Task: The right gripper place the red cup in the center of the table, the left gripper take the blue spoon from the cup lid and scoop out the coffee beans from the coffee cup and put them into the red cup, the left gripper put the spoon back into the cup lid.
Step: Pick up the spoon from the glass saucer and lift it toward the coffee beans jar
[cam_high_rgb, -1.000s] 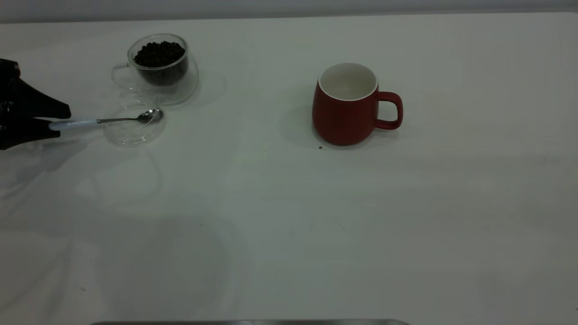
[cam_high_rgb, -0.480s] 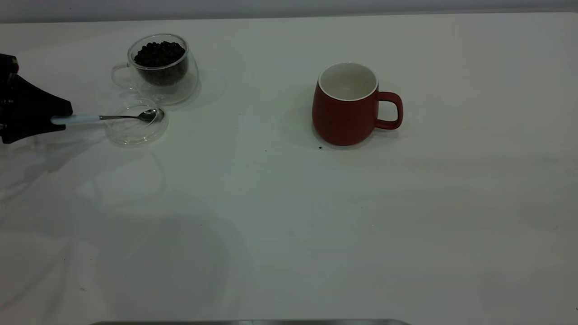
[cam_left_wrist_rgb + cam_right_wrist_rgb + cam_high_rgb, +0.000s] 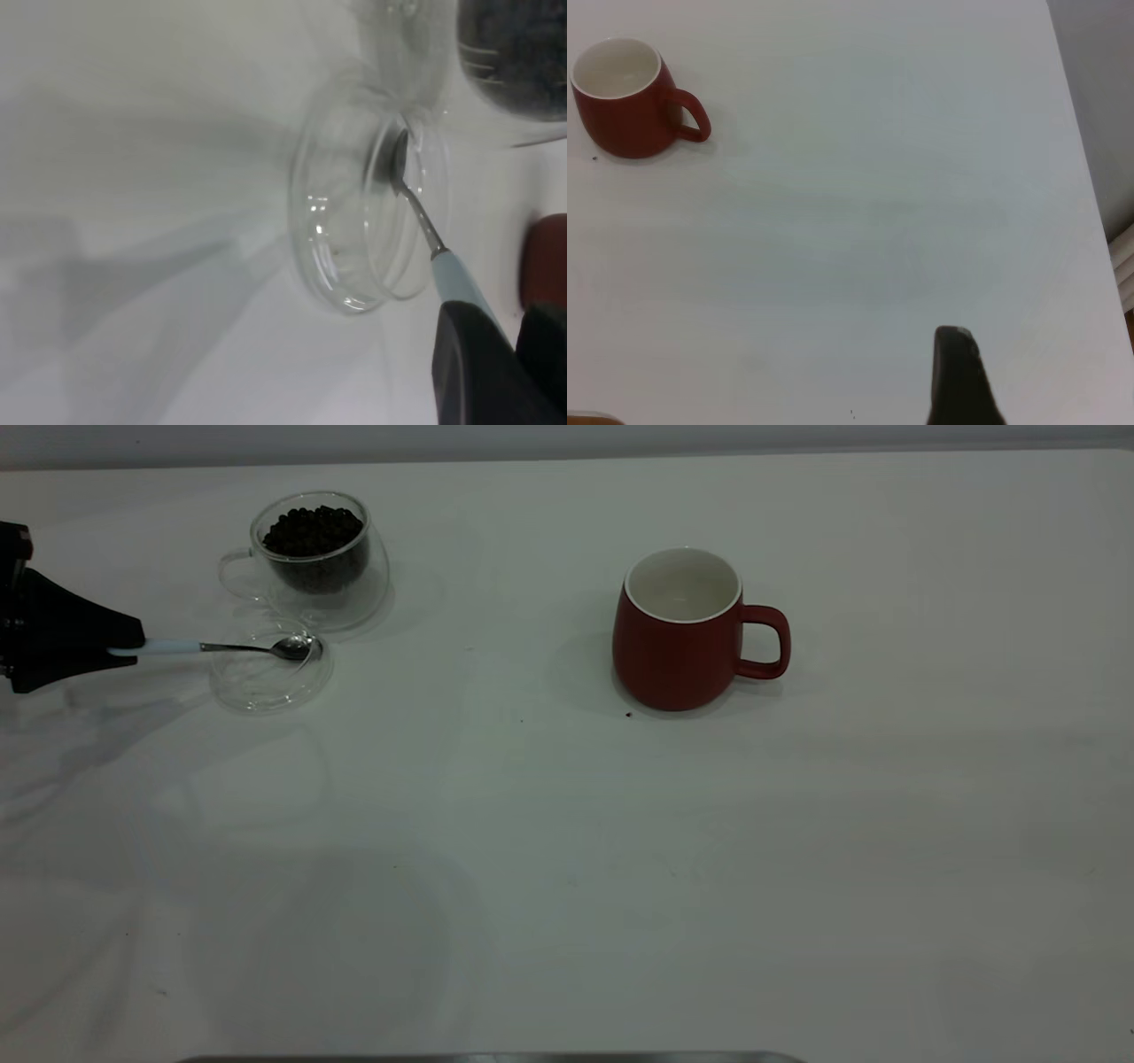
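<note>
Blue spoon [image 3: 213,647] with pale handle and shiny metal bowl, pinched at the handle end by left gripper [image 3: 120,642], bowl over the far rim of clear cup lid [image 3: 268,680]. Just beyond, glass coffee cup [image 3: 312,560] heaped with dark coffee beans [image 3: 310,530]. Well to the right on white table [image 3: 567,850], red cup [image 3: 682,631], upright, white inside. Right gripper [image 3: 957,376] far off; finger state unclear.

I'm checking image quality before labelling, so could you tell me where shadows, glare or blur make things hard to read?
Exterior view: soft grey shadows cross the table; the lid nearly vanishes against it. Left wrist view: the coffee cup is blurred, the spoon clear. Right wrist view: even light, the red cup sharp.
</note>
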